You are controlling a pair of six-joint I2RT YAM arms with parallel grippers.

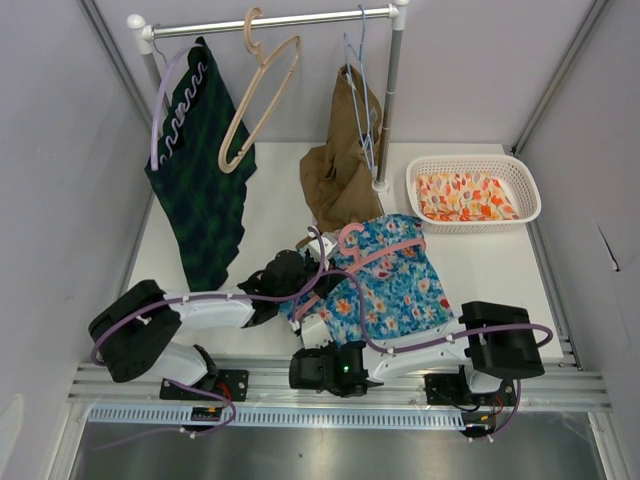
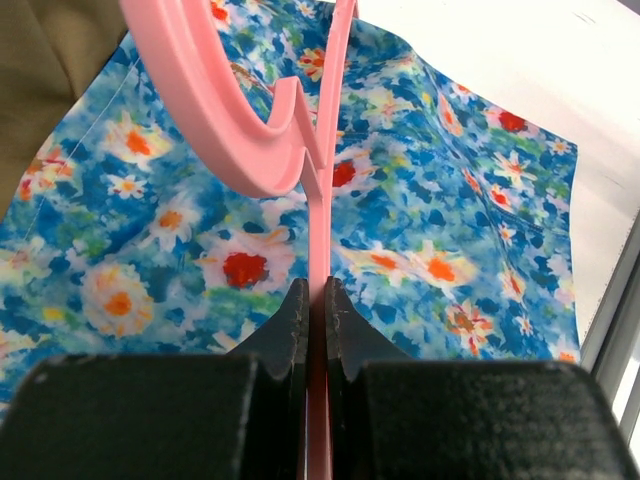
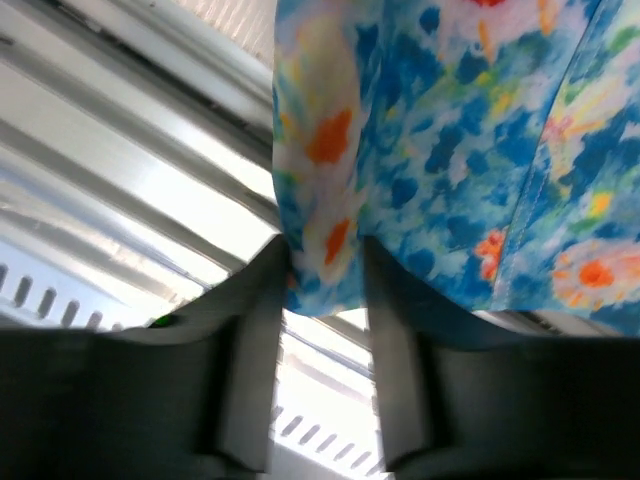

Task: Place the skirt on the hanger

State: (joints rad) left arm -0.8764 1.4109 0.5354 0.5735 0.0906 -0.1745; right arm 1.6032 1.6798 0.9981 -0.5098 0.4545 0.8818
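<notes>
L claw (image 2: 315,292) is clamped tight on the thin straight bar of the pink hanger (image 2: 200,90), both fingers pressed flat on it, no gap. The L arm (image 1: 200,308) lies low over the counter (image 1: 500,275), running from its base at the near-left corner twd the middle, w/ the wrist ending at the skirt's left side. R claw (image 3: 322,255) has its fingers apart w/ the skirt's near hem hanging down in the gap; the cloth touches both inner faces, but can't tell if it's pinched. The R arm (image 1: 440,345) is folded: base at near right, forearm running left along the front rail, wrist turned down over the hem. The skirt (image 1: 400,290), blue floral w/ orange and white blooms, is spread over the middle of the counter btwn the two arms, w/ the pink hanger lying across its upper left part and the hook pointing away from the bases. Far right on the counter sits a white lattice basket (image 1: 478,161), holding an orange-and-white patterned cloth (image 1: 460,197) flat in the bottom. Behind it all runs a rail (image 1: 270,22) on white posts. From L to R it carries a purple hanger w/ a dark green plaid garment (image 1: 200,190), a bare beige hanger (image 1: 258,100), and a pale blue hanger w/ a brown garment (image 1: 340,175) whose lower end bunches on the counter just behind the skirt.
</notes>
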